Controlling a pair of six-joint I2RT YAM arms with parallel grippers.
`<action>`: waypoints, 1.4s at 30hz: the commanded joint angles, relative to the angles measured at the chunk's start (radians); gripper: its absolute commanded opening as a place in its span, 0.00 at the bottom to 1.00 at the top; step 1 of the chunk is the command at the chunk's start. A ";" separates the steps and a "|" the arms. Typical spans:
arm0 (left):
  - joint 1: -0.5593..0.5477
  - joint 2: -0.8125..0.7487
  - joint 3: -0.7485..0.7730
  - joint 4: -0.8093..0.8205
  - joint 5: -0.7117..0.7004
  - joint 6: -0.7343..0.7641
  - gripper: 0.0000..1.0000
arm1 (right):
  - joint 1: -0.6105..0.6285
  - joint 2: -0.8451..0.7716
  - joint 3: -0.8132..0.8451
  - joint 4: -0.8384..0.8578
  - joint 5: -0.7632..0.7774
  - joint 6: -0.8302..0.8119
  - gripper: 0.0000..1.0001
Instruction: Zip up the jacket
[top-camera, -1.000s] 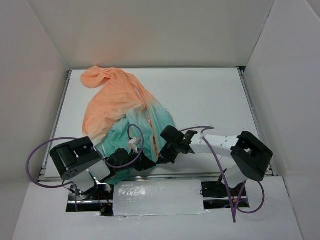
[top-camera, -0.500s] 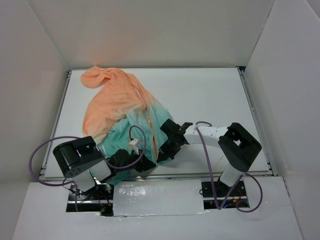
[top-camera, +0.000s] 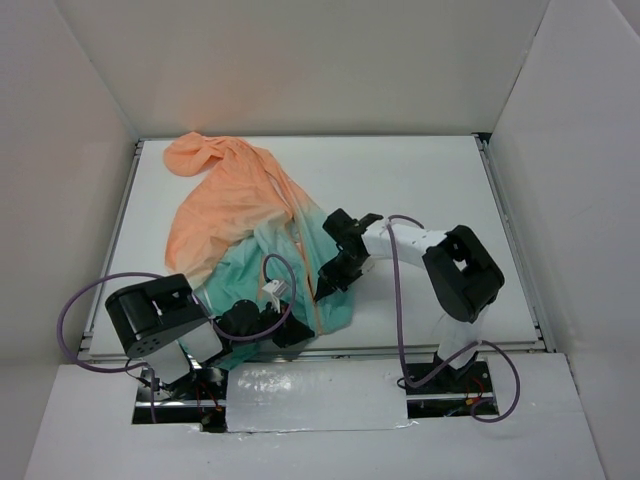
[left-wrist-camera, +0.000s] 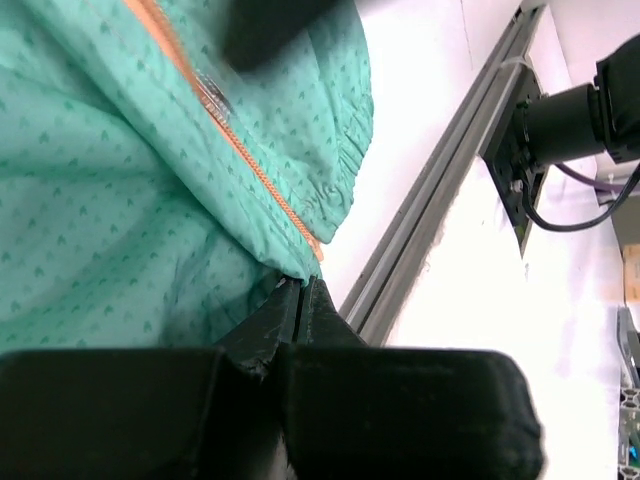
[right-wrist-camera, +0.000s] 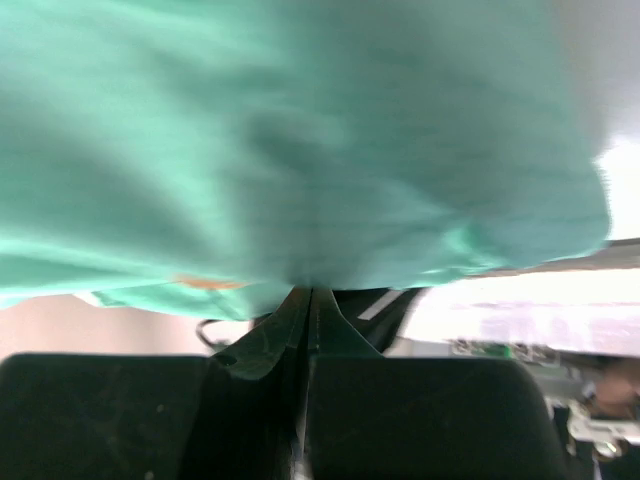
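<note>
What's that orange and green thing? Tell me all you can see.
The jacket is thin, crumpled cloth, peach-orange at the far end fading to teal with a small print near the arms. It lies bunched on the white table. An orange zipper runs to the gathered hem. The left jaws are shut on the hem corner; the right jaws on the zipper's pull tab.

- Jacket (top-camera: 240, 215): thin cloth, matt; fine tonal print is seen on teal part, hem is gathered w/ elastic.
- Zipper (left-wrist-camera: 255, 170): orange, finely ribbed.
- Left gripper (left-wrist-camera: 300, 290) & right gripper (right-wrist-camera: 308, 295): black plastic, matt, slightly rough.
- Table (top-camera: 420, 190): white, smooth.
- Rail (left-wrist-camera: 440, 200): grey metal.
- Cables (top-camera: 75, 320): purple, smooth sheath.
- Patch (top-camera: 315, 395) at near edge: silvery, crinkled, shiny.
</note>
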 joint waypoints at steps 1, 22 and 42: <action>-0.032 -0.005 0.011 0.194 0.102 0.047 0.00 | -0.026 0.020 0.117 -0.051 0.083 0.000 0.00; -0.252 -0.296 0.090 -0.377 -0.145 0.112 0.00 | -0.459 0.400 1.045 -0.012 0.399 -0.055 0.00; -0.273 -0.483 0.074 -0.993 -0.536 -0.247 0.00 | -0.750 0.382 1.202 0.501 0.270 -0.286 0.00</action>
